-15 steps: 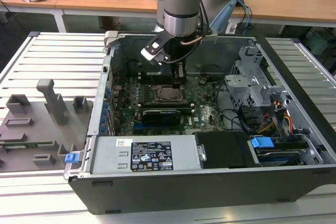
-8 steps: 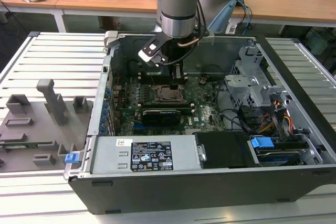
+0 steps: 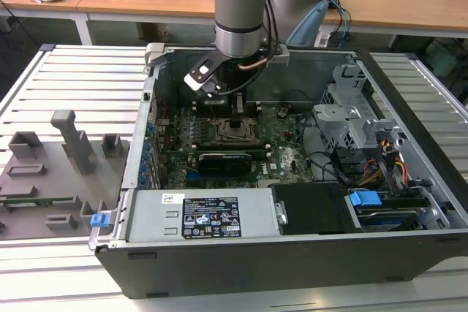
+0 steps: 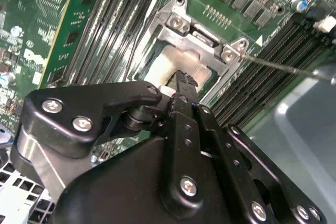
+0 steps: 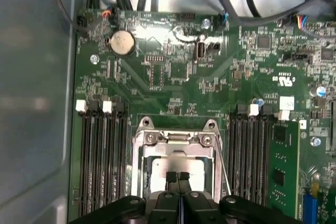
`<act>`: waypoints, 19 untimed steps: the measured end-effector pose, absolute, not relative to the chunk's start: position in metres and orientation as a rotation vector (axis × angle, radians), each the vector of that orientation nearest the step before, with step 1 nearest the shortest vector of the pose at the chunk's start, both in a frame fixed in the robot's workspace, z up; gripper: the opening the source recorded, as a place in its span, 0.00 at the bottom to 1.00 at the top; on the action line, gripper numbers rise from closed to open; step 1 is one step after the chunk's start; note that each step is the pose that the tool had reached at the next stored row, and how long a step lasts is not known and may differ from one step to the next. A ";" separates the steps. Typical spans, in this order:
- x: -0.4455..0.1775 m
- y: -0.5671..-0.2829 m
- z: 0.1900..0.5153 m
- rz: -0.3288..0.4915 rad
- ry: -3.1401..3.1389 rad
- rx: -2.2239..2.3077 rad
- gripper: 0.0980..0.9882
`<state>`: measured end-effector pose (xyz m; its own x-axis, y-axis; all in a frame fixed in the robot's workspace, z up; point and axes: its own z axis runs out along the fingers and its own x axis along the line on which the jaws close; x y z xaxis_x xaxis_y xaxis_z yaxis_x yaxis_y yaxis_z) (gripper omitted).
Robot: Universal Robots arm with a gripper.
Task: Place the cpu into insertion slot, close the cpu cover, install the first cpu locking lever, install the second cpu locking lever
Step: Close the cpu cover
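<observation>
Pincer (image 5: 177, 176), tips together, sits over the cpu (image 5: 198, 170), which lies in the slot (image 5: 138, 167). Risk: a slanted press could skew the chip and bend contacts. A lever rod (image 5: 223, 170) just beside the slot may snag; memory banks (image 5: 102, 156) flank it.

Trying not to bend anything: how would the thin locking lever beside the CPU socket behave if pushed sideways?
The locking lever is a long, thin metal rod, so it probably flexes springily rather than staying rigid. Its bare, smooth surface looks slippery, so a push might slide off it.
</observation>
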<state>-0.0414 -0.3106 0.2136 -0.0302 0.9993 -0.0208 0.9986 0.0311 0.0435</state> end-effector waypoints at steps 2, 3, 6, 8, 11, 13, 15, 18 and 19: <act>-0.047 -0.311 0.213 0.026 2.223 2.155 0.01; -0.049 -0.311 0.213 0.026 2.223 2.155 0.01; -0.055 -0.311 0.211 0.026 2.225 2.154 0.01; -0.055 -0.311 0.208 0.026 2.226 2.152 0.01; -0.055 -0.311 0.206 0.026 2.226 2.152 0.01; -0.055 -0.311 0.206 0.026 2.227 2.151 0.01; -0.055 -0.311 0.206 0.026 2.227 2.151 0.01; -0.055 -0.311 0.212 0.026 2.227 2.151 0.01; -0.055 -0.311 0.213 0.026 2.227 2.151 0.01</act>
<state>-0.0549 -0.3106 0.2130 -0.0340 0.9992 -0.0209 0.9984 0.0348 0.0435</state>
